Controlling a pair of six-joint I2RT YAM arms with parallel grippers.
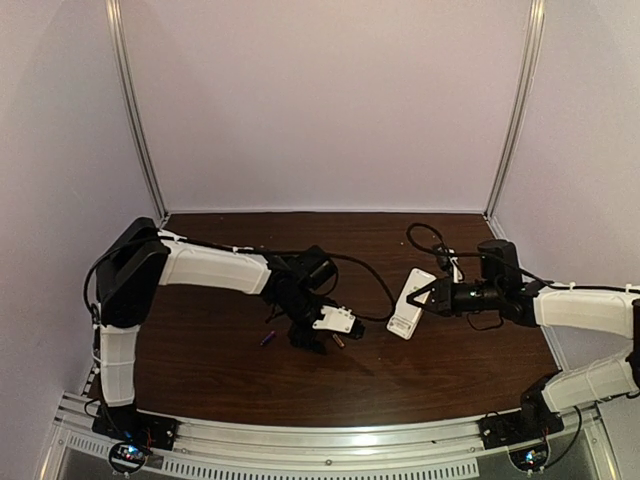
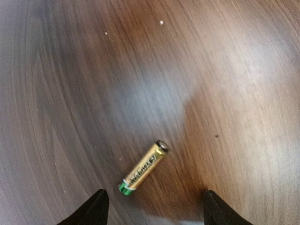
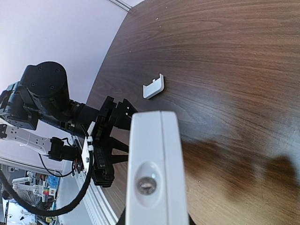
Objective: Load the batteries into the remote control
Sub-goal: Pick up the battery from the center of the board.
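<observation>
A yellowish-gold battery (image 2: 144,167) with a green end lies flat on the dark wooden table, just ahead of my left gripper (image 2: 154,212) and between its fingers. That gripper is open and low over the table, with its black fingertips (image 2: 96,208) wide apart and touching nothing. From above, the gold battery (image 1: 338,340) lies beside the left gripper (image 1: 316,338), and a dark bluish battery (image 1: 267,339) lies to its left. My right gripper (image 1: 436,295) is shut on one end of the white remote control (image 1: 411,302) and holds it off the table. The remote control (image 3: 154,173) faces the right wrist camera end-on.
A small white battery cover (image 3: 153,87) lies loose on the table beyond the remote. Black cables (image 1: 365,275) trail from the left arm across the table's middle. Metal rails (image 1: 330,450) run along the near edge, and pale walls close in the back and sides.
</observation>
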